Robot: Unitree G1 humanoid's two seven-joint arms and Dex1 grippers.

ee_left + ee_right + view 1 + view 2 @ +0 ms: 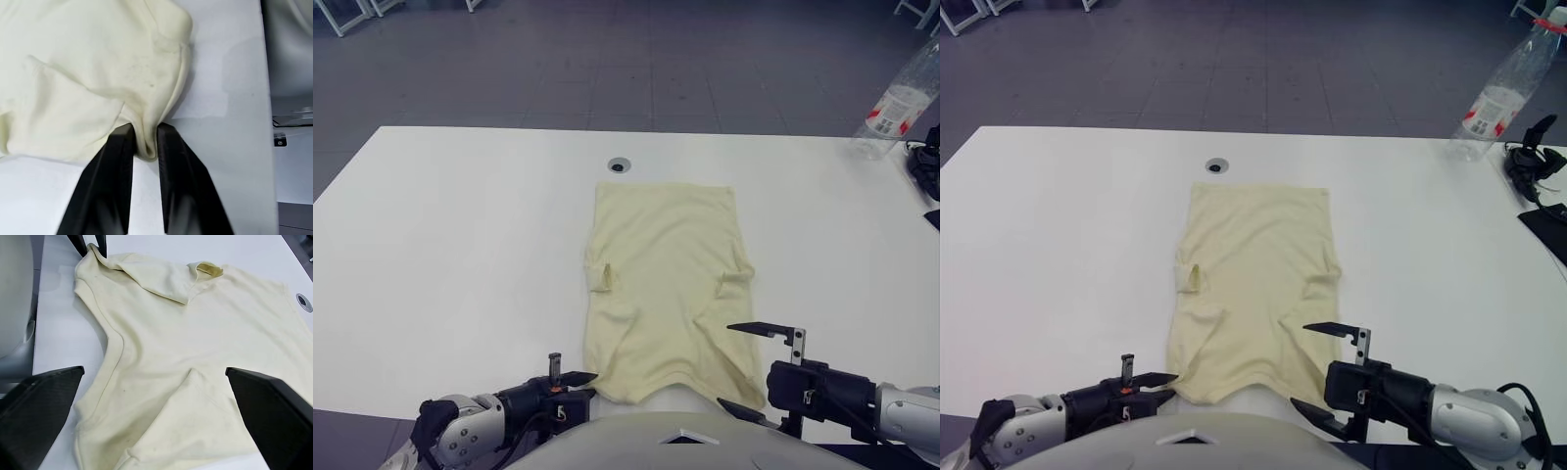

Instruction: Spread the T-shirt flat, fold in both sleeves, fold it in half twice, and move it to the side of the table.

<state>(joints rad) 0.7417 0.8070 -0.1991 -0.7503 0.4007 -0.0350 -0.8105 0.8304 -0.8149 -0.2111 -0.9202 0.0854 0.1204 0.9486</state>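
Grey floor tiles lie beyond the smooth white worktop. Down its middle, from a round metal grommet near the far edge to the near edge, lies the pale yellow T-shirt, a soft knit oblong with both sleeves turned in. From the head, the left gripper merely meets the shirt's near left corner. Its wrist view reveals black fingers pinching a bunched fold of cloth. The right gripper stands spread wide over the near right corner, and its wrist view adds the curved neckline seam. A clear plastic bottle slants at the far right corner.
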